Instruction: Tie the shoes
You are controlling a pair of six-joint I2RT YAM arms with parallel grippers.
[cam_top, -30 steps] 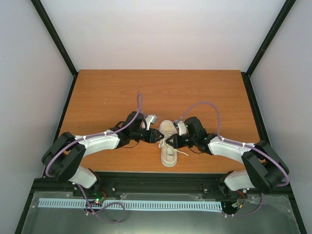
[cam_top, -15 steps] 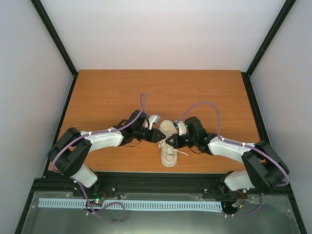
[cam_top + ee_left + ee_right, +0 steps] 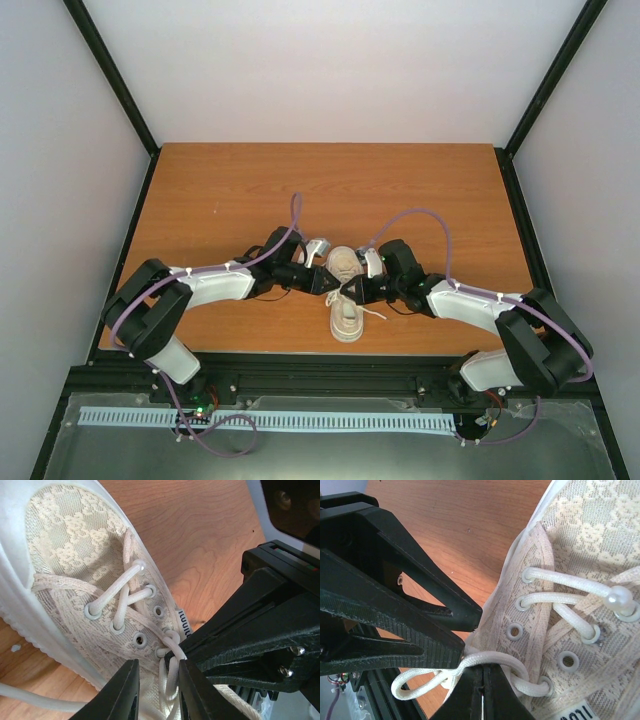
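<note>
The cream shoe [image 3: 346, 315] lies lengthwise near the table's front edge, between my two grippers. My right gripper [image 3: 350, 291] is at its laced top, jaws shut [image 3: 482, 667] on a white lace [image 3: 492, 657] that arches up from the last eyelet, and a small loop [image 3: 415, 686] trails off to the left. My left gripper [image 3: 328, 284] comes in from the other side. Its jaws [image 3: 157, 666] stand narrowly apart, straddling that same lace [image 3: 172, 680] just under the right gripper's tip [image 3: 235, 640]. The fingers do not squeeze it.
The wooden table [image 3: 220, 200] is boxed in by pale walls and black corner posts [image 3: 110, 75]. A loose lace end [image 3: 372, 313] lies on the wood to the right of the shoe. A black rail [image 3: 330, 370] runs along the front edge.
My left arm has shifted only slightly at the shoe's laces, and its jaws have narrowed. The right gripper and the shoe have stayed where they were.
</note>
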